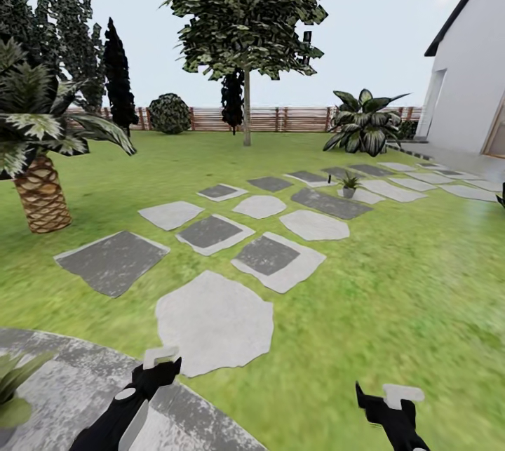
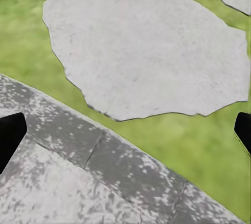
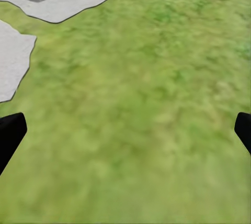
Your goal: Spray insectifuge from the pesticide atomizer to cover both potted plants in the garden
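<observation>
Head view records a green lawn [image 1: 421,276] crossed by roughly fifteen flat stepping stones [image 1: 214,322], irregular in outline, some pale grey and some with dark grey centres. One small potted plant [image 1: 348,185], a rosette of pointed green leaves in a little grey pot, stands on a stone well ahead and to the right; just left of it a thin dark upright item [image 1: 329,177] is too small to identify. One curved, mottled grey paved patio [image 1: 63,381] fills the near left corner, with pointed green leaves [image 1: 14,384] at its left edge, pot not visible. One palm [image 1: 35,149] with a scaly brown trunk stands at left, one tall leafy tree [image 1: 245,9] at centre, one large broad-leaved plant [image 1: 365,125] near the white house wall [image 1: 473,79], and a wooden slat fence [image 1: 280,118] closes the rear. Two black arms end low in frame: the left claw [image 1: 163,361] above the patio edge, the right claw [image 1: 393,395] above grass. Both wrist views show fingertips [image 2: 10,135] [image 3: 10,132] wide apart, nothing between them.
</observation>
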Available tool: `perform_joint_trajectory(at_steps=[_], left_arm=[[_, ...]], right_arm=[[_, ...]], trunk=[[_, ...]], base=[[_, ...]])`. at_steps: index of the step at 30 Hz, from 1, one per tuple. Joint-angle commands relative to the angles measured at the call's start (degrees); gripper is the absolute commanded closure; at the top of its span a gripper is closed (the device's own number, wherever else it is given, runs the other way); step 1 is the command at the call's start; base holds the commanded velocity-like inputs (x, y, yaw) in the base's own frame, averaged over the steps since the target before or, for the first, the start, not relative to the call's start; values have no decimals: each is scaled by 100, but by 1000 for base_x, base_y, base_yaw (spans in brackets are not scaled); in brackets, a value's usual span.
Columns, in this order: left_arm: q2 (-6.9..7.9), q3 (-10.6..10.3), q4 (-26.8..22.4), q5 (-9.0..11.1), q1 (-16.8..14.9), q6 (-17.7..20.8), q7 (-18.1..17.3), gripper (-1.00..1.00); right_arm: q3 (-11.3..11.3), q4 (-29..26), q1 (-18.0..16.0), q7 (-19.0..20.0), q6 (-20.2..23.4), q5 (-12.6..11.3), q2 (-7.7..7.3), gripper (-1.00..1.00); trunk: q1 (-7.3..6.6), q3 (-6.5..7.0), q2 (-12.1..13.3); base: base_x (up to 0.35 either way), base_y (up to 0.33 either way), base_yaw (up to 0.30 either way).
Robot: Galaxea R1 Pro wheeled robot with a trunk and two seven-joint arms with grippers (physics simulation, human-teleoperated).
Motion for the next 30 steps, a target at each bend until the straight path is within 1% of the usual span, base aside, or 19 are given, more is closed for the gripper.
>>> perform_joint_trajectory(at_steps=[1, 9, 30], left_arm=[[1, -7, -1, 61, -1, -3, 6, -100], [1, -7, -1, 59, -2, -3, 6, -100], [1, -7, -1, 60, 2, -3, 6, -100]], right_arm=[[0, 5, -3, -4, -18, -5, 0, -100], [0, 5, -3, -2, -18, -22, 0, -100], [0, 5, -3, -1, -18, -33, 0, -100]], trunk=[[2, -15, -2], [2, -56, -2], [2, -61, -2]], base=[[332, -135, 0], [332, -135, 0], [332, -135, 0]])
